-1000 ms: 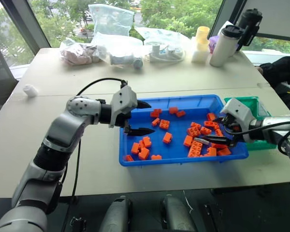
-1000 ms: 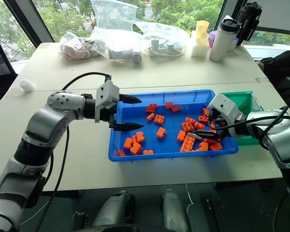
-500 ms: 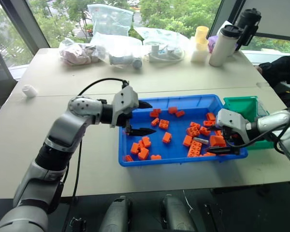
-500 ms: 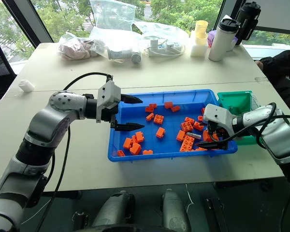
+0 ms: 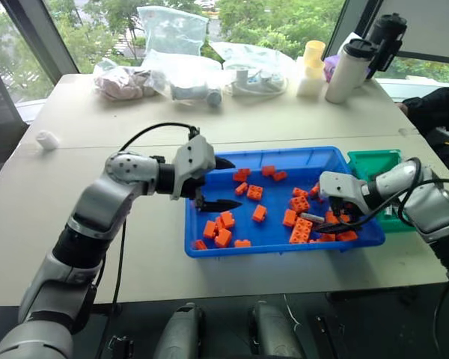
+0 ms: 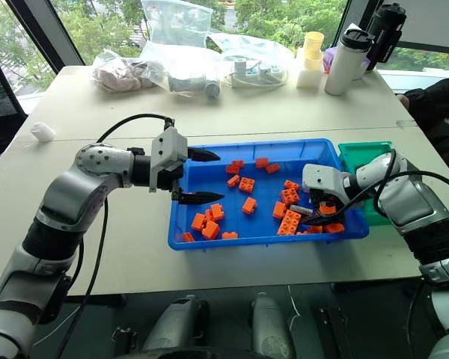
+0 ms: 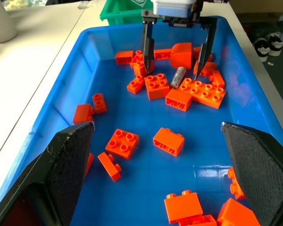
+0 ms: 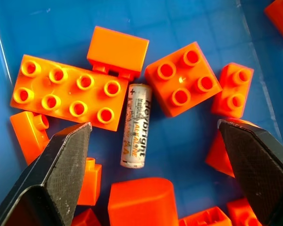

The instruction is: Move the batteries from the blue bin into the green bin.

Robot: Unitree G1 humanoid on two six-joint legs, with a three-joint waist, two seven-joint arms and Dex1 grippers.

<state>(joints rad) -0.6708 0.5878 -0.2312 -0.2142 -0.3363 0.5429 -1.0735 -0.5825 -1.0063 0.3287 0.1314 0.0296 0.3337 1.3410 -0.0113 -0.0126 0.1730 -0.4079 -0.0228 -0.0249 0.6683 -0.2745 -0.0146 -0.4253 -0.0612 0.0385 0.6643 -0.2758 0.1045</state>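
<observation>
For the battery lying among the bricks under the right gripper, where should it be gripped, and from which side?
Probably from above, across the middle of the battery, a finger on each long side. It lies flat on the floor of the blue bin; the long brick touches one flank near the top end, so the lower half offers more room.

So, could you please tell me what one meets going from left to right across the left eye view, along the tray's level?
Left gripper → blue bin → battery → right gripper → green bin.

Bright-blue bin (image 5: 209, 250), orange toy bricks (image 7: 194, 91), silver-grey battery (image 8: 136, 125) with dark lettering, green bin (image 5: 374, 159)
</observation>
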